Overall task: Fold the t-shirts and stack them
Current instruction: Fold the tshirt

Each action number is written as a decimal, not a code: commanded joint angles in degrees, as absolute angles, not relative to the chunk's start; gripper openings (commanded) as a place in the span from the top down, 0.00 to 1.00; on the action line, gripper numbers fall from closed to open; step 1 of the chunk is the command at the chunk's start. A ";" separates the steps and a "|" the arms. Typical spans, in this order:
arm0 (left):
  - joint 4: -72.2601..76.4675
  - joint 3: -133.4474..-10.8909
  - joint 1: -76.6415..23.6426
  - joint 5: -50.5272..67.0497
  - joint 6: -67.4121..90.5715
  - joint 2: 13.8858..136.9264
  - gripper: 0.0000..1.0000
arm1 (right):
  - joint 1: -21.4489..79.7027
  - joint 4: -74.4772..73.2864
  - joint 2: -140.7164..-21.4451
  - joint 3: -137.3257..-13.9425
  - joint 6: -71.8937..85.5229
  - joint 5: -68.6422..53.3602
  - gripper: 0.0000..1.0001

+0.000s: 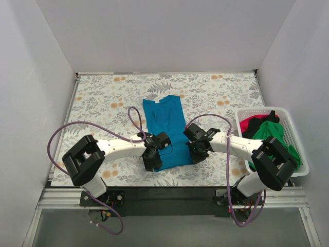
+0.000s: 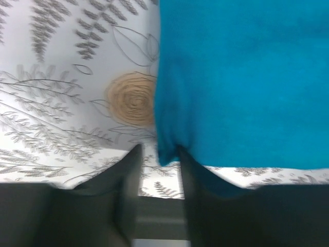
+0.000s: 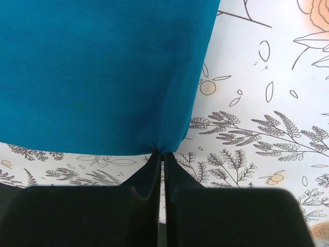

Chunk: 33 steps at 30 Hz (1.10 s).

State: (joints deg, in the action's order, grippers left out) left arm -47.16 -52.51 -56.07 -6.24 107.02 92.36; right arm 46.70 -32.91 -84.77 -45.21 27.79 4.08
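**Teal shirt taken by its near corners**

On the leaf-printed tabletop (image 1: 103, 98), the left gripper (image 2: 159, 154) has its jaws partly apart, and the shirt's near left corner dips between their tips. The soft teal-blue t-shirt (image 1: 164, 121) lies as a long, flat, folded strip in the middle of the tabletop. The right gripper (image 3: 163, 154) has its jaws pressed together, pinching the near right corner. At far right, a white slatted basket (image 1: 257, 109) holds a crumpled red-magenta t-shirt (image 1: 252, 122) and green t-shirt (image 1: 272, 133).

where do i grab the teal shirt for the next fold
The two near hem corners, approached from the near edge: the teal shirt lies flat as a long strip, collar far. The right gripper pinches one corner; the left gripper straddles the other, open.
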 commanded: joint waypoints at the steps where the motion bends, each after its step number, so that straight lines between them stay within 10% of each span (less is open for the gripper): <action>1: -44.48 -48.96 -57.13 -5.71 108.28 95.89 0.74 | 47.72 -31.99 -87.10 -42.01 27.16 3.43 0.99; 4: -44.64 -47.82 -57.30 -5.36 107.76 96.94 1.00 | 47.72 -32.86 -86.58 -42.10 26.46 2.55 0.99; 21: -72.68 -53.15 -72.86 13.62 115.49 73.39 1.00 | 49.83 -66.88 -67.41 -47.63 17.93 -11.60 0.99; 33: -71.98 -64.68 -54.59 8.88 100.29 75.49 1.00 | 45.53 -71.81 -85.58 -80.56 11.69 -4.57 0.99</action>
State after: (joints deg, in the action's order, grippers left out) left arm -69.80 -61.23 -56.60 9.82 105.67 75.05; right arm 47.00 -68.73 -82.56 -73.87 14.55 -7.25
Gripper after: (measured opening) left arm 0.031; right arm 0.023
